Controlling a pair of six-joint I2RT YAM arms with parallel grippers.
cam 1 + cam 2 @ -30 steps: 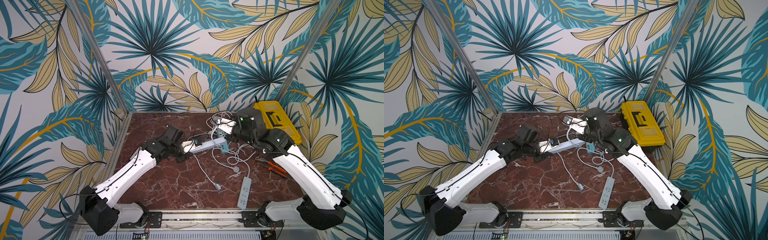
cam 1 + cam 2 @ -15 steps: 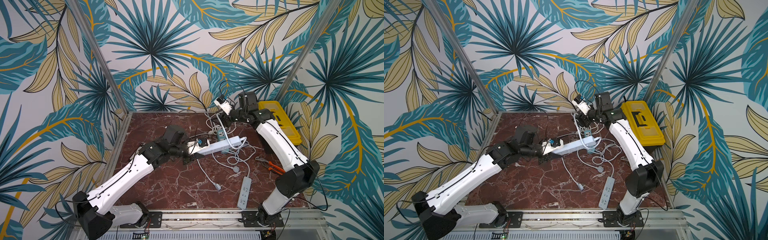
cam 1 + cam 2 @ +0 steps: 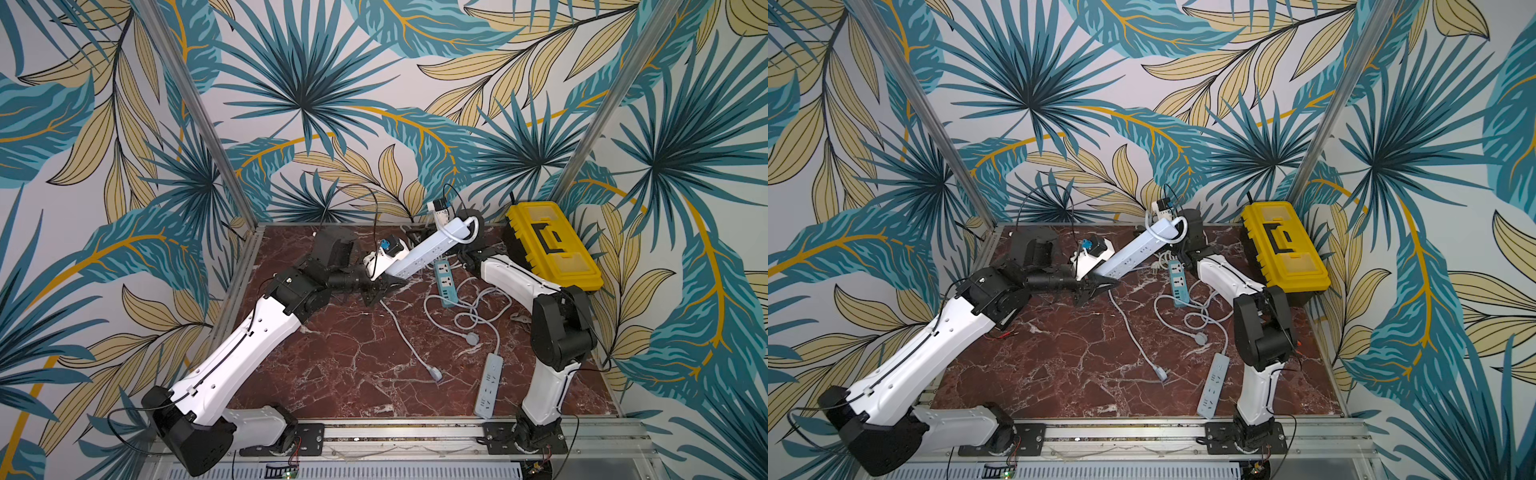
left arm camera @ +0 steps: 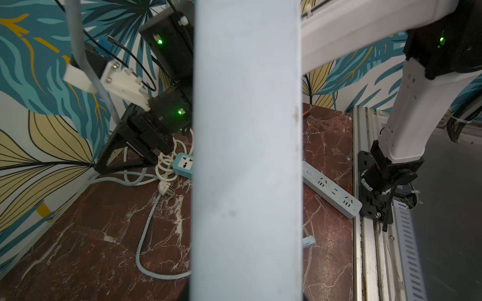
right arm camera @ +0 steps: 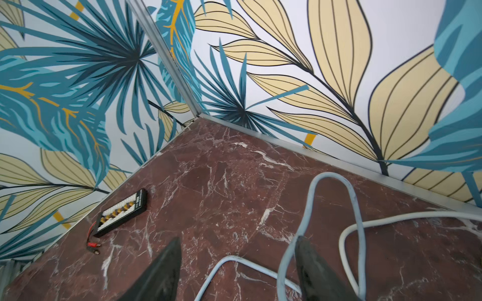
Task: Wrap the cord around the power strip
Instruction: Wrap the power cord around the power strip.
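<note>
White arm shells (image 3: 249,345), black joints (image 3: 561,328), black fingers (image 5: 161,273)

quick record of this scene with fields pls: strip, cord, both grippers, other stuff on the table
held power strip: pale blue, lifted off the table, tilted
left gripper: shut on one end of held power strip
right gripper: open, cord loop beside one finger
cord: curls round the strip's far end in both top views; none wound along the body
clutter: teal strip, grey strip, yellow toolbox
table: red marble
</note>
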